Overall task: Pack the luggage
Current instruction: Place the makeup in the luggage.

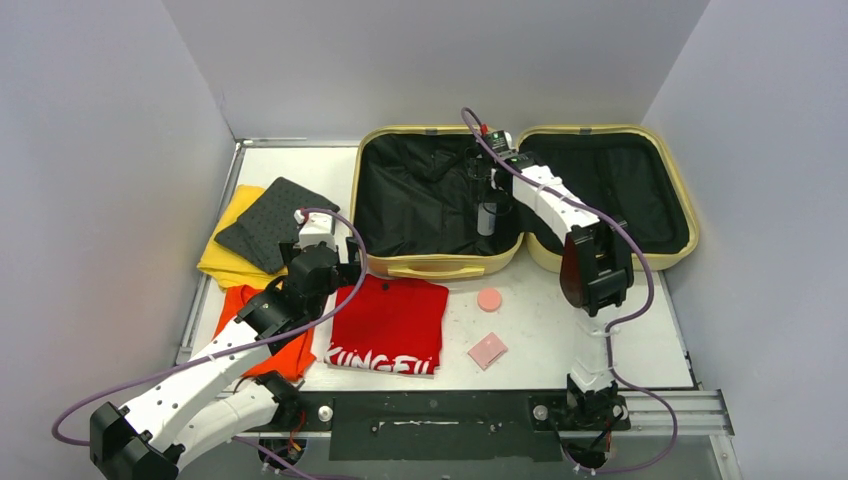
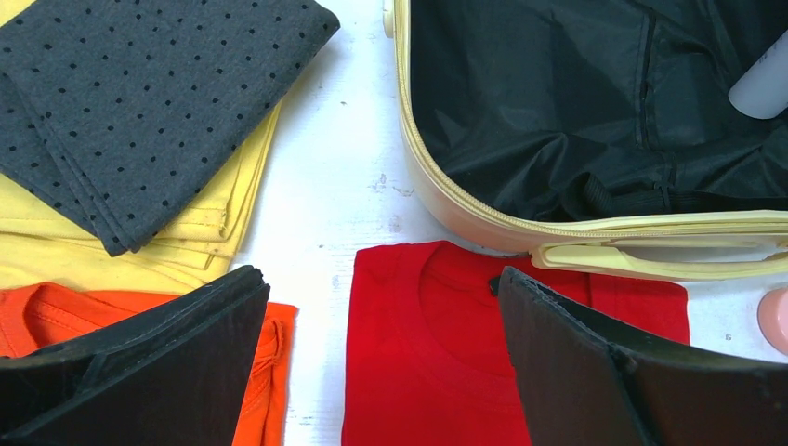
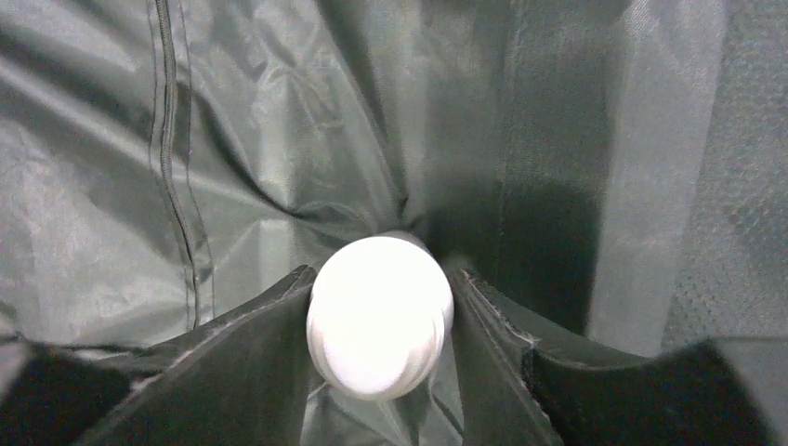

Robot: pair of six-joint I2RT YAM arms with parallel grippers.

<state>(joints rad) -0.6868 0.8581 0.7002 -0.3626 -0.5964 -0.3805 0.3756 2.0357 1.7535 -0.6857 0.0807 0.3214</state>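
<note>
The luggage (image 1: 450, 266) lies open, long axis 9-to-3, handle facing 6. My right gripper (image 3: 383, 279) releases a white bottle (image 1: 487, 217) inside; my left gripper (image 2: 381, 279) gapes above a red shirt (image 2: 437, 353).

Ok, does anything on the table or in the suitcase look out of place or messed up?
Nothing looks spilled or damaged. Only the dark dotted cloth lies askew, angled across the folded yellow shirt left of the luggage, and the black lining is rumpled.
</note>
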